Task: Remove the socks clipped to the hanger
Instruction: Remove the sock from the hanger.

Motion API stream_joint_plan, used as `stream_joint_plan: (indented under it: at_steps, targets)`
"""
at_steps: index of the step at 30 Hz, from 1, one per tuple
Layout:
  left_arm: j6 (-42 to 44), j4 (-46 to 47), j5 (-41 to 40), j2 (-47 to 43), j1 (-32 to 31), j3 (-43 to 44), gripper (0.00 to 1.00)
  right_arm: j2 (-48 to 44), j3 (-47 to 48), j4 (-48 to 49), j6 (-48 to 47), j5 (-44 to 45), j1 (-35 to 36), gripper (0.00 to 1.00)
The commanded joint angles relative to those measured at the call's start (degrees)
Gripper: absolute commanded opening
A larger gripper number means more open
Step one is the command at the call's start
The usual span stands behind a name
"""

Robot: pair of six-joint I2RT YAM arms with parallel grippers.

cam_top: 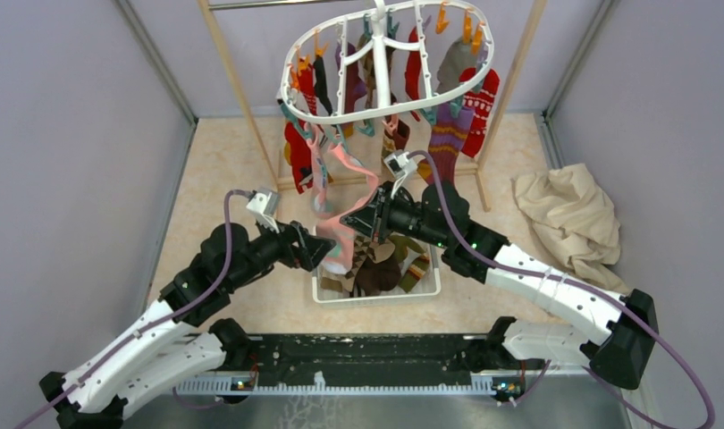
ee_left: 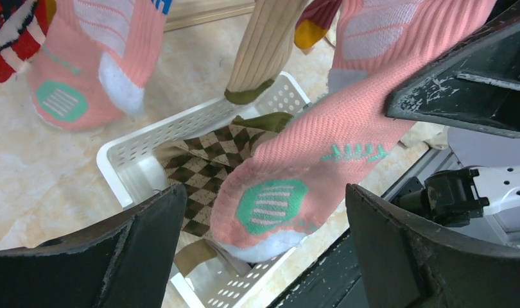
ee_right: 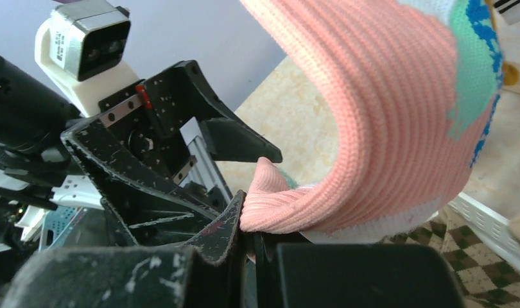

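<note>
The right tool [ee_right: 250, 221] pinches a fold of the pink sock [ee_right: 386, 122] near the white basket [ee_right: 495, 221].

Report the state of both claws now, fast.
Left claw: open, gripping nothing.
Right claw: shut on the pink sock.

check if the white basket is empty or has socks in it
Not empty. The left wrist view shows a brown argyle sock and an olive sock lying inside the white basket.
</note>
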Motion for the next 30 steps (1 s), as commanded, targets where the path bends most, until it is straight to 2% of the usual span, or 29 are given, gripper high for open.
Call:
stream_joint_plan:
  at_steps: [1, 10, 17, 18, 19, 23, 26, 30]
  targets:
    - [0.6, 3.57, 1.49, -2.11, 0.0, -1.11, 0.99, -1.27, 1.97, 3.95, 1.87, -3.45, 0.44, 0.03]
    - [-0.97, 9.89, 8.7, -1.09, 0.05, -4.11, 0.99, 0.06, 1.89, 6.32, 3.7, -6.11, 0.44, 0.03]
    - [-1.03, 12.99, 9.1, 0.16, 0.01, -4.96, 0.97, 0.5, 1.32, 8.44, 5.55, -7.76, 0.46, 0.03]
    - [-1.03, 13.14, 9.03, 0.14, 0.02, -4.95, 0.9, 0.43, 1.22, 8.42, 5.7, -7.82, 0.44, 0.03]
    - [-1.03, 13.34, 8.96, 0.14, 0.06, -4.86, 0.79, 0.39, 1.13, 8.29, 5.72, -7.78, 0.44, 0.03]
    - [-1.03, 13.46, 9.76, 0.49, 0.07, -4.28, 0.43, 0.22, 0.96, 6.89, 5.35, -7.34, 0.45, 0.03]
    - [-0.94, 12.98, 9.78, 0.81, 0.07, -3.68, 0.22, -0.08, 1.17, 4.31, 4.47, -5.69, 0.44, 0.08]
    - [-0.69, 11.91, 8.68, 1.03, 0.06, -2.89, 0.16, -1.32, 2.94, -2.75, 1.51, -0.39, 0.44, 0.25]
